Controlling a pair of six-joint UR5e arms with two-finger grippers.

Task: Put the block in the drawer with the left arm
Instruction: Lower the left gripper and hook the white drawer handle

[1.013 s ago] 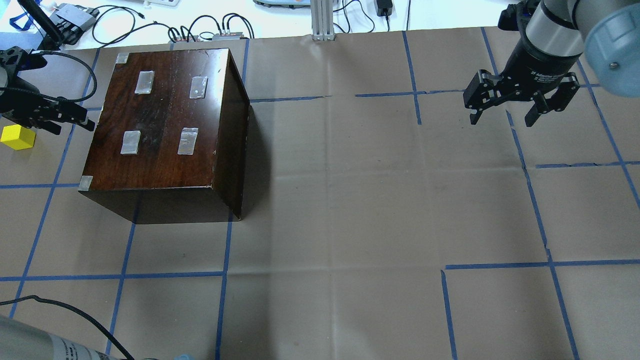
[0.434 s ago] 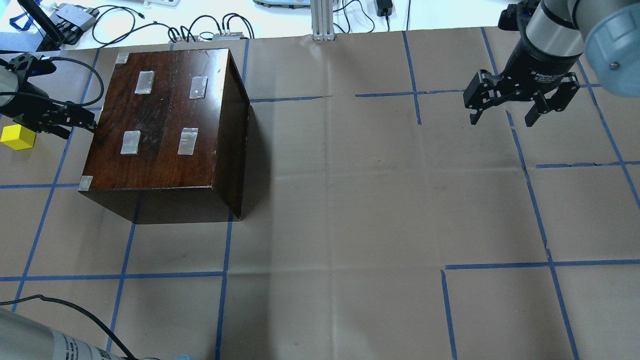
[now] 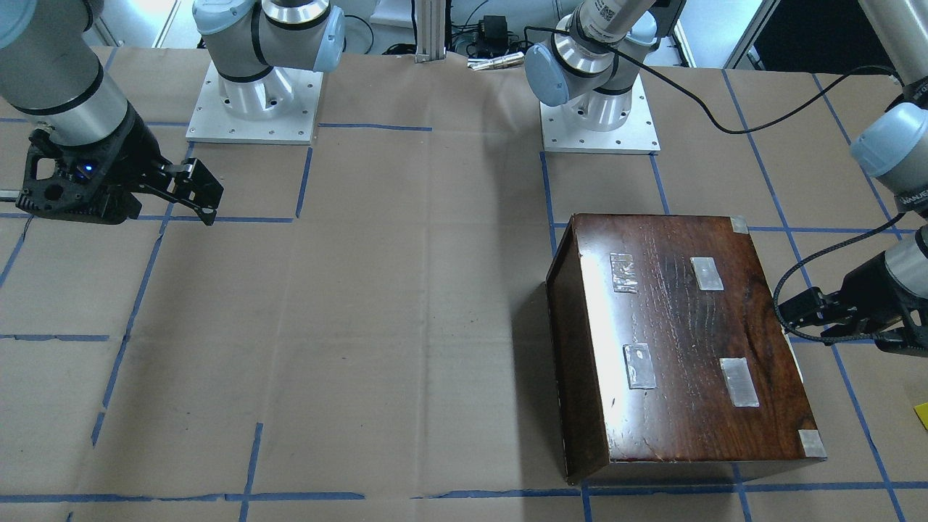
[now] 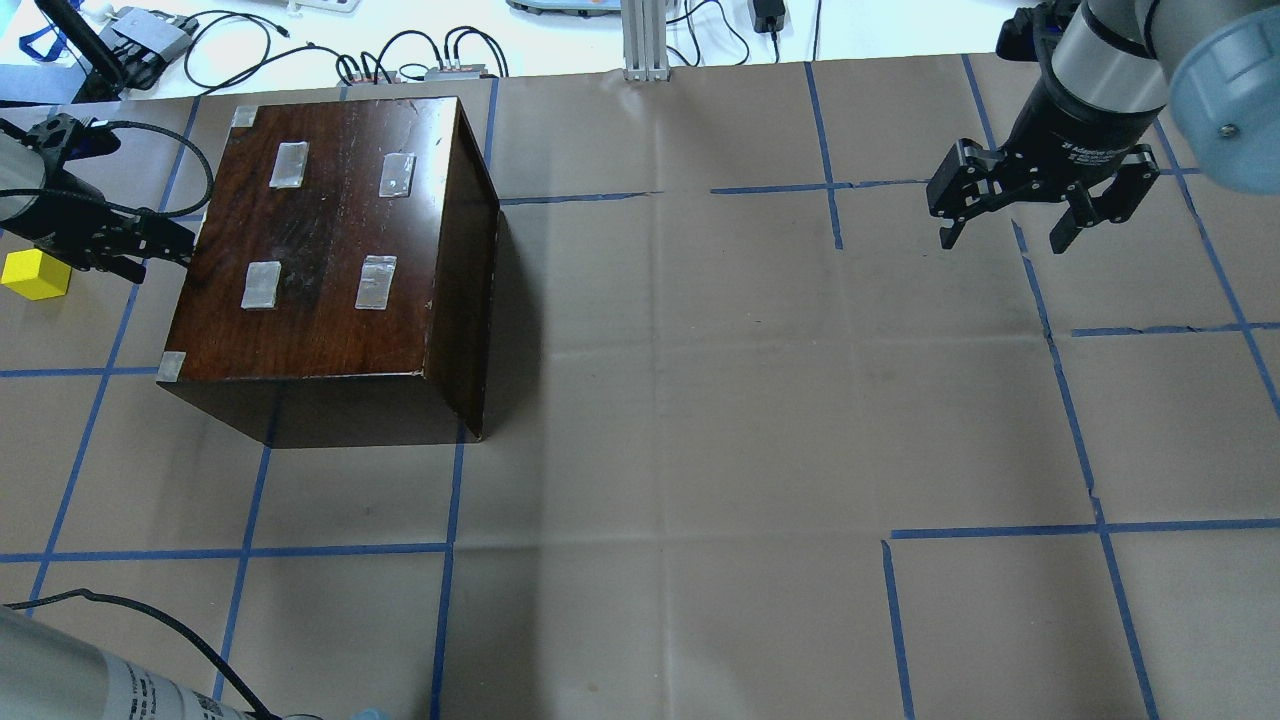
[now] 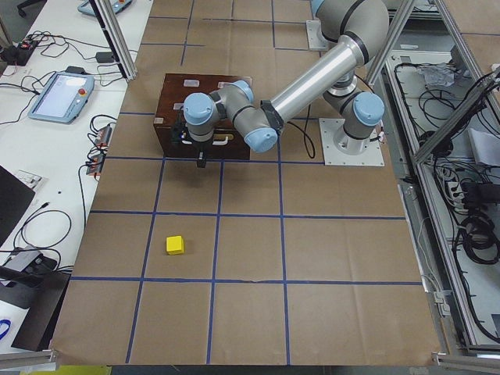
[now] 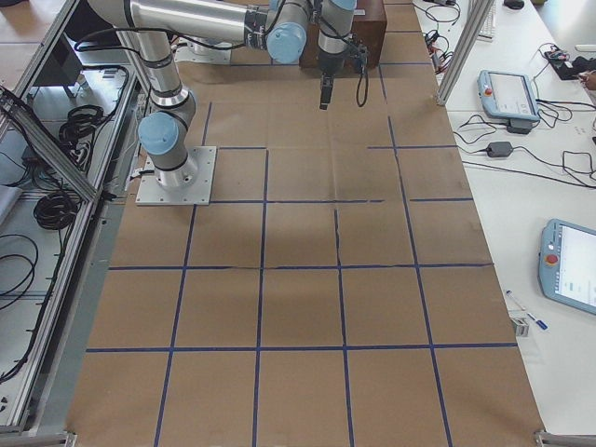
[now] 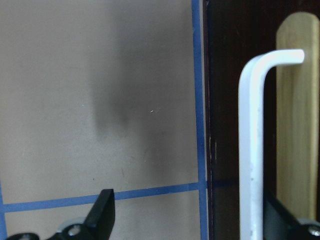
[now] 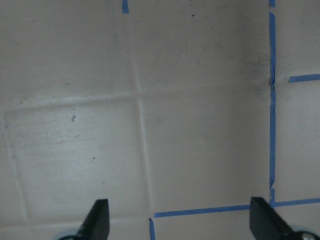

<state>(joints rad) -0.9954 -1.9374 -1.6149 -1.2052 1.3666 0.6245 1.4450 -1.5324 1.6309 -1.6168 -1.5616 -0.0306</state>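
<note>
The yellow block lies on the paper left of the dark wooden cabinet; it also shows in the exterior left view. The drawer is closed; only its dark front panel with a white handle shows, the tray is hidden. My left gripper is open at the cabinet's left face, beyond the block. In the left wrist view the handle stands between its fingers, close to the right finger. My right gripper is open and empty above the paper at the far right.
Brown paper with blue tape lines covers the table. Tape patches sit on the cabinet top. The left arm's black cable loops beside the cabinet. Cables and devices lie beyond the table's far edge.
My left gripper has moved slightly down, still at the cabinet's left face. The block and the right arm have not moved.
</note>
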